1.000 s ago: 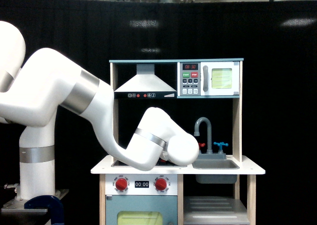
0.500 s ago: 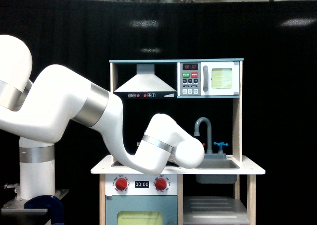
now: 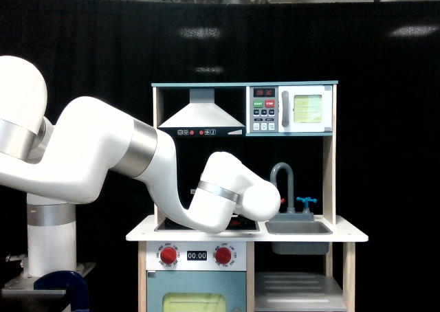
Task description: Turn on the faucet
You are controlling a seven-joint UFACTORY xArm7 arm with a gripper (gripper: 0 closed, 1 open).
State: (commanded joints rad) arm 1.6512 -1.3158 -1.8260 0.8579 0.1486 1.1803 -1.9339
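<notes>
Reaching across the toy kitchen from the exterior view's left, the white arm (image 3: pixel 137 164) bends low over the tabletop (image 3: pixel 141 234) and ends in a rounded wrist housing (image 3: pixel 260 198) that sits right against the faucet (image 3: pixel 284 181). The pincer itself is hidden behind that housing, so whether its jaws are spread, pressed together or pinching anything cannot be told; its place can only be taken as behind the wrist's silver band.

The faucet stands just past the housing's far end, toward the exterior view's right, at the back edge of the grey sink (image 3: pixel 299 228). Its curved gooseneck spout rises above the housing and arches back over toward it. The blue cross-shaped handle (image 3: pixel 306 202) is on the far side of the spout from the housing, apart from it and fully in view. Only a sliver of the red handle (image 3: pixel 280 201) shows at the housing's edge; whether anything touches it cannot be told.

Below the wrist lies the dark cooktop (image 3: pixel 240 223), with a red glow visible under the arm. Above are the range hood (image 3: pixel 201 113) and, further toward the exterior view's right, the toy microwave (image 3: pixel 292 109). On the front panel beneath the tabletop sit two round red stove knobs (image 3: pixel 223 255) with a small timer display (image 3: pixel 196 255) between them.
</notes>
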